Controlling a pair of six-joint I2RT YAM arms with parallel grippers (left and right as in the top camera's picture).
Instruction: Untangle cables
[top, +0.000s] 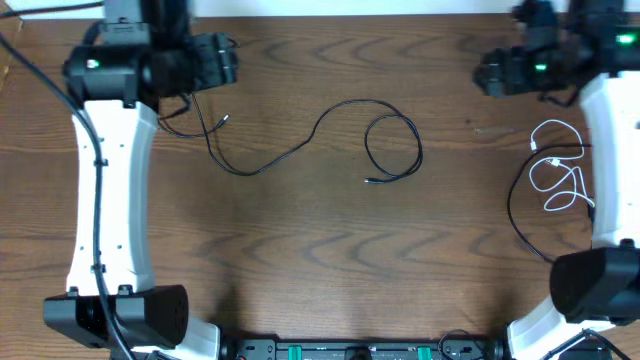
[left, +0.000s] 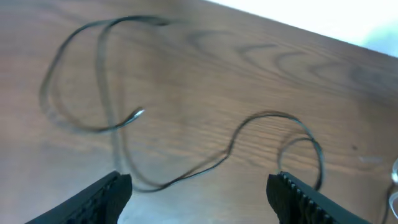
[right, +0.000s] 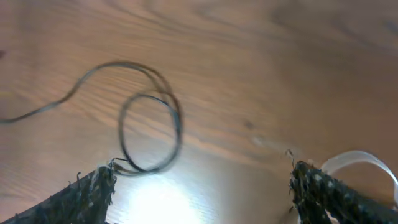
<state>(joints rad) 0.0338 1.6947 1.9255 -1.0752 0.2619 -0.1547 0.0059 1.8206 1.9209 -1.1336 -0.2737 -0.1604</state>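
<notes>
I am seeing both hands hanging open and empty, the left gripper (top: 222, 62) sitting nearer the thin long black cable (top: 300, 148), its plug tip (top: 225, 119) lying at that gripper's 6 o'clock and its length snaking toward 3 o'clock into a loop (top: 418, 145), while the short white cord (top: 556, 123) is curling beside a second black cable (top: 512, 205) at the right gripper's (top: 487, 73) 5 o'clock.

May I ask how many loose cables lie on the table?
3: a long black cable across the middle, a white cable coiled at right, a second black cable arcing beside it; more may be hidden.
</notes>
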